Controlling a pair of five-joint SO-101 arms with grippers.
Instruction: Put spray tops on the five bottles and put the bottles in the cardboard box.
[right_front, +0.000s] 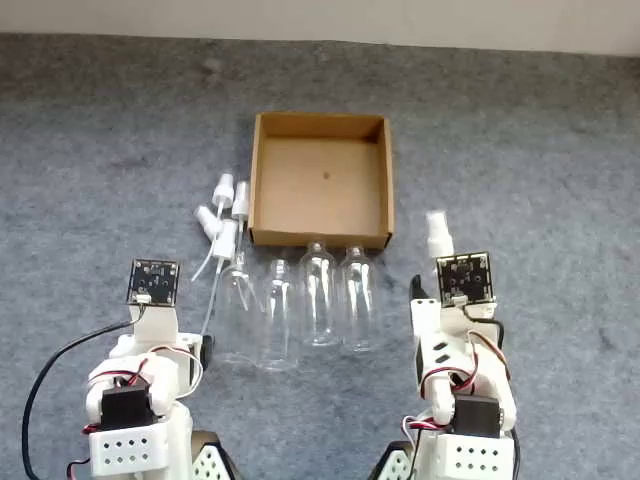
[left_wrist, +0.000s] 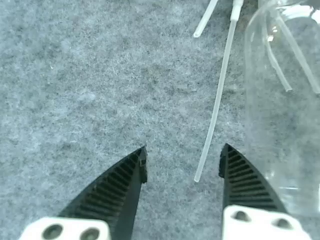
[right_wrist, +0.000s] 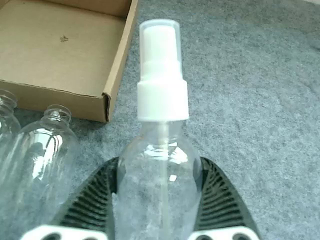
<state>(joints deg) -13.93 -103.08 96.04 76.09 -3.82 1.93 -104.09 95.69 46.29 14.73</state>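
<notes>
A shallow brown cardboard box (right_front: 320, 238) sits open-topped at the middle of the grey felt-covered table (right_front: 520, 150), nearer its far edge. Four clear plastic bottles (right_front: 318, 295) lie side by side in a row just in front of the box's near wall, with their uncapped necks pointing at it. Left of the box lies a loose tangle of white spray tops (right_front: 225, 210) with thin dip tubes, and some tubes trail over the leftmost bottle (left_wrist: 280, 110) of the row.

The left gripper (left_wrist: 185, 150) hangs low over bare table toward the near left corner, its black ribbed fingers spread apart and holding nothing. One long dip tube (left_wrist: 220, 85) ends between the fingertips, and the leftmost bottle lies right beside one finger.

The right gripper (right_wrist: 160, 167) is to the right of the row, pinching the body of a fifth clear bottle (right_wrist: 161, 135). This bottle already carries a white spray top, and its top end points toward the table's far edge, just off the box's near right corner. The nearest uncapped bottle (right_wrist: 42, 145) lies close beside it.
</notes>
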